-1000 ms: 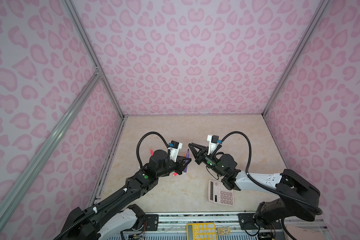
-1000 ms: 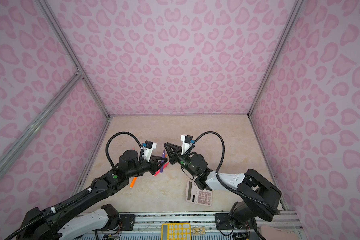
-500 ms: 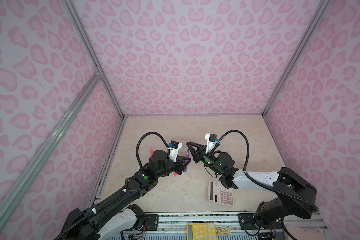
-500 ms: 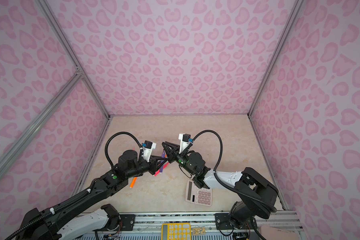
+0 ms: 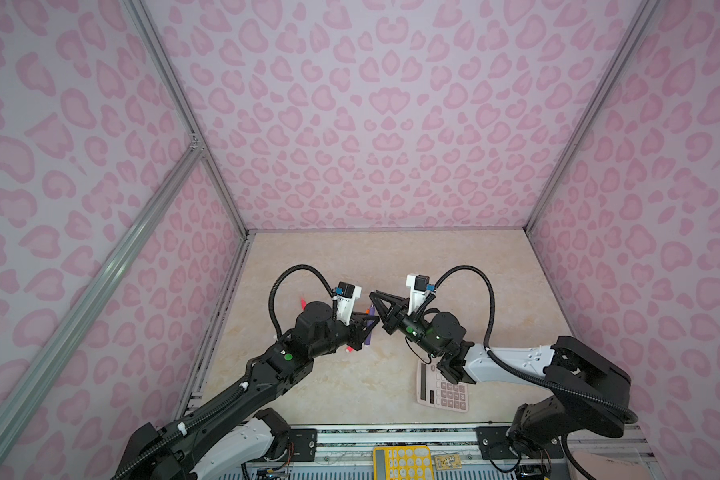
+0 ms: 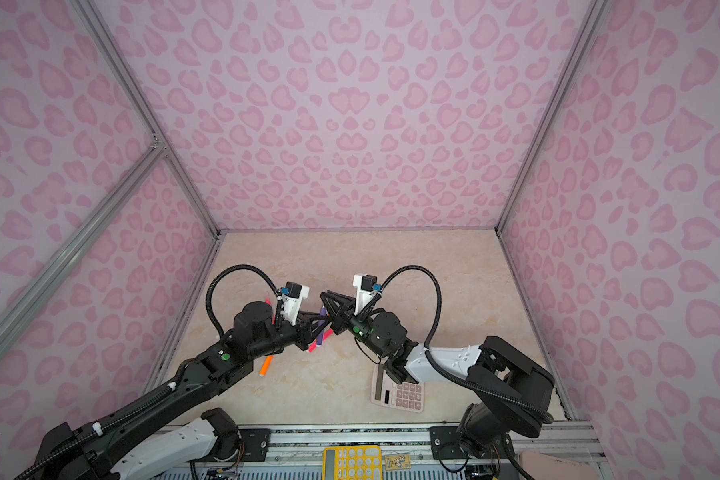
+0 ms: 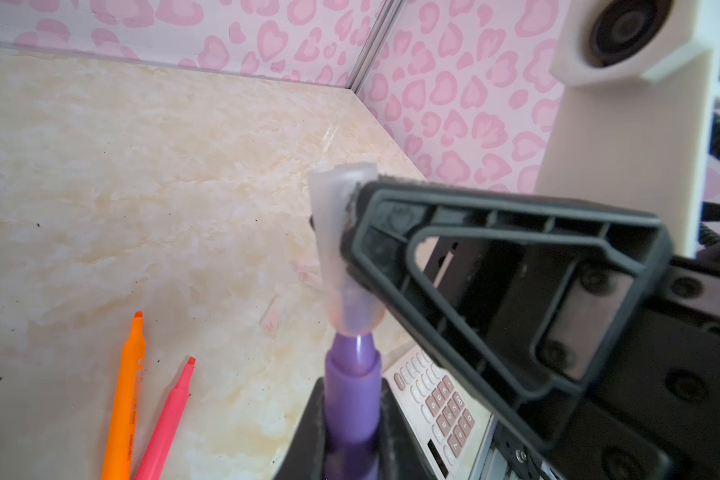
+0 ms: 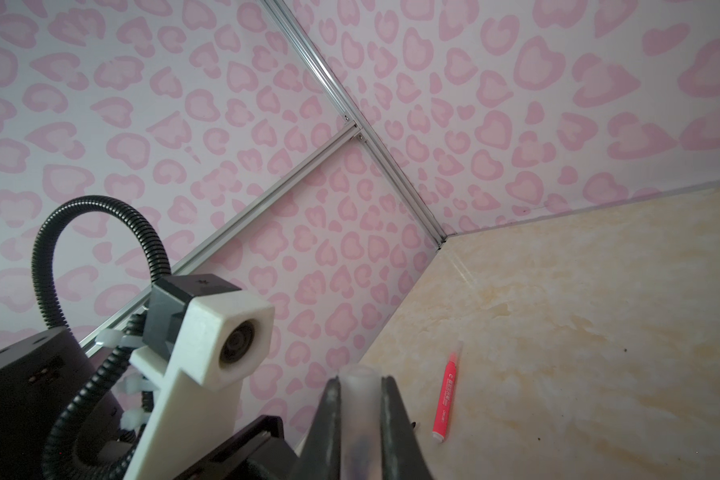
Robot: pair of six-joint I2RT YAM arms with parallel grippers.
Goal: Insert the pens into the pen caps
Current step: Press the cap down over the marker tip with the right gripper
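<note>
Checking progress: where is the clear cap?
Left wrist view: the clear cap is pinched in the right end effector, its mouth over the tip of the purple pen.

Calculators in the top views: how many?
2. A pink calculator lies on the table, its near corner under the right arm. A yellow calculator sits below the front rail, cut off by the picture's edge. The arms could hide more.

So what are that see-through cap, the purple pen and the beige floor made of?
The purple pen seems smooth, glossy plastic, with a bright glint on its neck. The cap looks like frosted, translucent plastic: the pen's tip shows dimly through it. The beige floor has a marbled pattern and slight sheen, perhaps laminate or vinyl; hard to say.
</note>
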